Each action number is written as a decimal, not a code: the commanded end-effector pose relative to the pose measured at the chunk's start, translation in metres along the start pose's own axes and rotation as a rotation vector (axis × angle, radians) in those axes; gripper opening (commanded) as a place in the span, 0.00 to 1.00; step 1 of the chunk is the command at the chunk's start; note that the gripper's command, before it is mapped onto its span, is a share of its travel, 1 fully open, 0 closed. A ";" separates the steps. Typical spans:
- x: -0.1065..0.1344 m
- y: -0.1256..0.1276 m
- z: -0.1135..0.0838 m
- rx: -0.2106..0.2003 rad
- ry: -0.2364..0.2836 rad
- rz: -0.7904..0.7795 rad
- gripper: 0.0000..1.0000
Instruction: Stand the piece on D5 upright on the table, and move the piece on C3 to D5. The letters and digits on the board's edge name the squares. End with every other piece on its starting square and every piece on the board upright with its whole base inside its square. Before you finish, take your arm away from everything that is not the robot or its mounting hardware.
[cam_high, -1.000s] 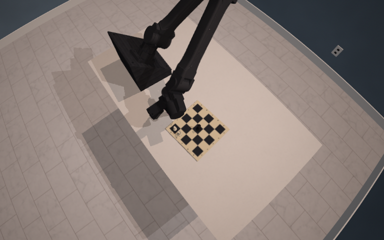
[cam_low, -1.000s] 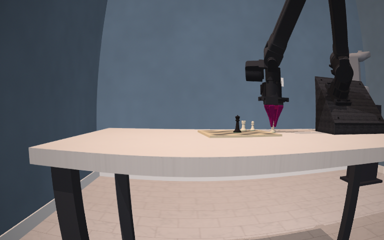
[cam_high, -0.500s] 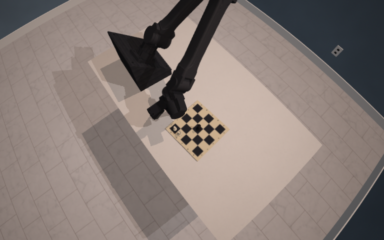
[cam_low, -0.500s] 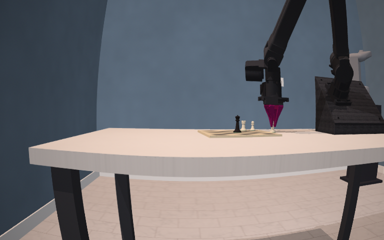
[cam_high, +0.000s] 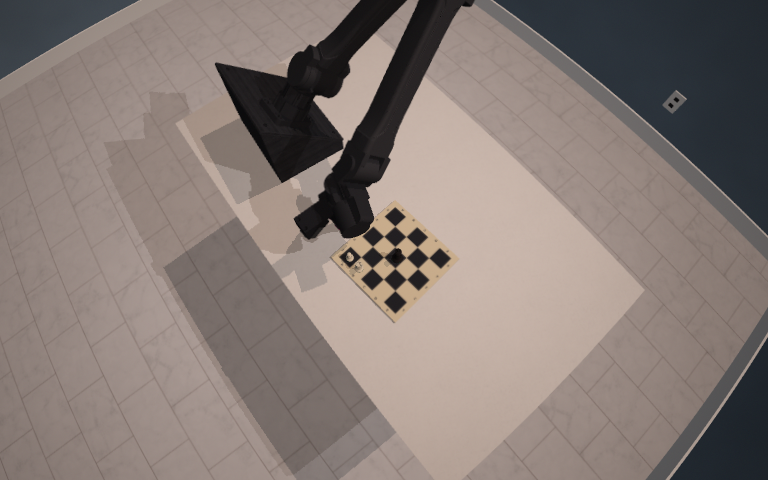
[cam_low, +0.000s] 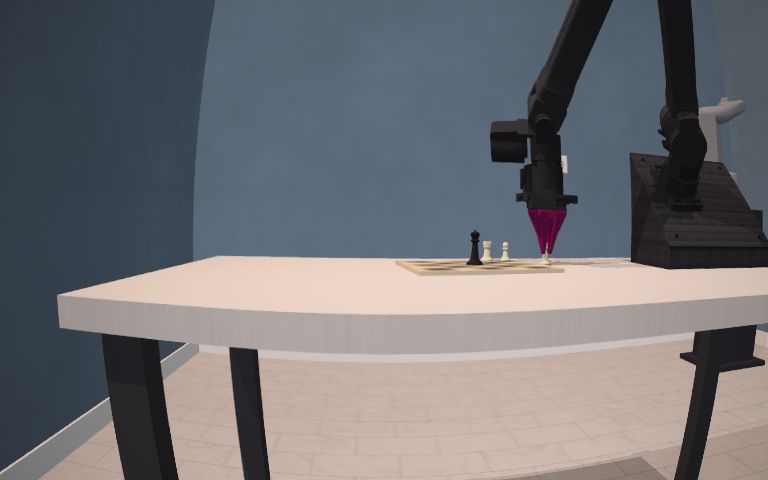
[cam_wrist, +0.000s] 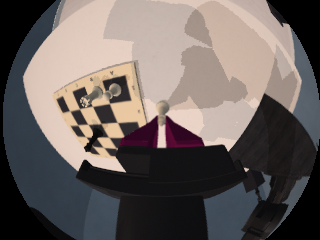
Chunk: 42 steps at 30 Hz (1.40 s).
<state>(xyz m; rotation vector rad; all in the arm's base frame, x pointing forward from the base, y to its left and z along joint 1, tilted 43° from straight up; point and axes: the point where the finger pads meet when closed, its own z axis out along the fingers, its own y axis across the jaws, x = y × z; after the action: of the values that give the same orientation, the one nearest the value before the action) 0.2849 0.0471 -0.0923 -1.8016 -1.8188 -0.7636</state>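
Observation:
My gripper, with magenta fingers, points straight down just off the board's near right edge and is shut on a small white piece. The piece stands upright with its base at the level of the table top. It shows between the fingers in the wrist view. A black queen stands upright near the middle of the board, also seen from above. In the overhead view my wrist hides the gripper and the held piece.
A white rook and a white pawn stand upright on the board behind the queen. The arm's dark base block stands on the table to the right of the board. The board shows at left in the wrist view.

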 end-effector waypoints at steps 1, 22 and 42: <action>0.006 -0.003 0.002 0.006 0.001 -0.011 0.00; 0.006 -0.003 0.002 0.006 0.001 -0.011 0.00; 0.007 -0.001 0.001 -0.002 -0.001 -0.020 0.00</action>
<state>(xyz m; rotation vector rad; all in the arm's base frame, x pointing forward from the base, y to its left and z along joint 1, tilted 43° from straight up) 0.2853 0.0471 -0.0919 -1.8015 -1.8213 -0.7659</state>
